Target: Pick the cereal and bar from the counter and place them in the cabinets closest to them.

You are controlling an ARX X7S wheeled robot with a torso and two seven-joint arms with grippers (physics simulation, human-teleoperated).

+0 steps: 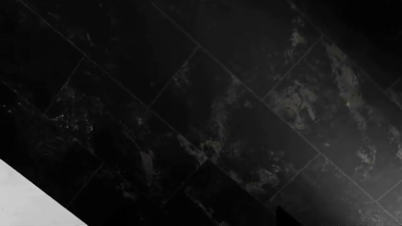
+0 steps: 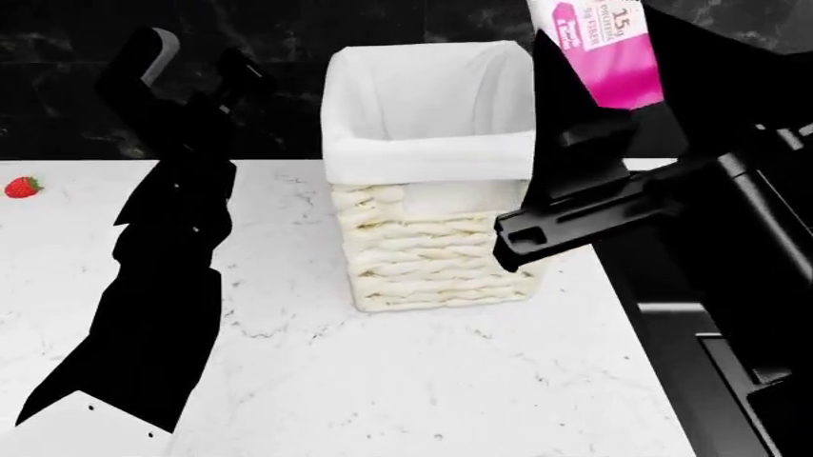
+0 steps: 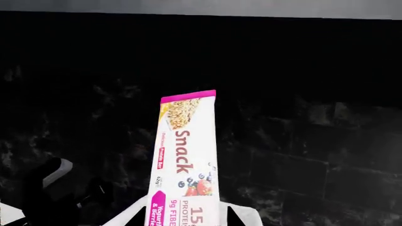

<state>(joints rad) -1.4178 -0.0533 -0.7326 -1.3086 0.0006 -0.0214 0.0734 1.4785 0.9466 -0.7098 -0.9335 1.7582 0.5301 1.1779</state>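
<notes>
The bar [image 3: 186, 155] is white with pink ends and has "Snack" printed on it. My right gripper [image 3: 185, 214] is shut on its lower end and holds it upright in front of the dark tiled wall. In the head view the bar [image 2: 595, 43] is high at the top right, above the counter [image 2: 420, 381], in my right gripper [image 2: 607, 100]. My left gripper [image 2: 193, 71] is raised at the left before the wall, with its fingers apart and nothing between them. It also shows in the right wrist view [image 3: 69, 188]. The cereal is out of view.
A wicker basket [image 2: 432, 248] with a white liner stands mid-counter against the wall. A small red strawberry [image 2: 22, 187] lies far left. The counter ends at the right beside a black surface [image 2: 724, 381]. A grey band [image 3: 201, 7] runs above the wall. The left wrist view shows dark tiles [image 1: 207, 108].
</notes>
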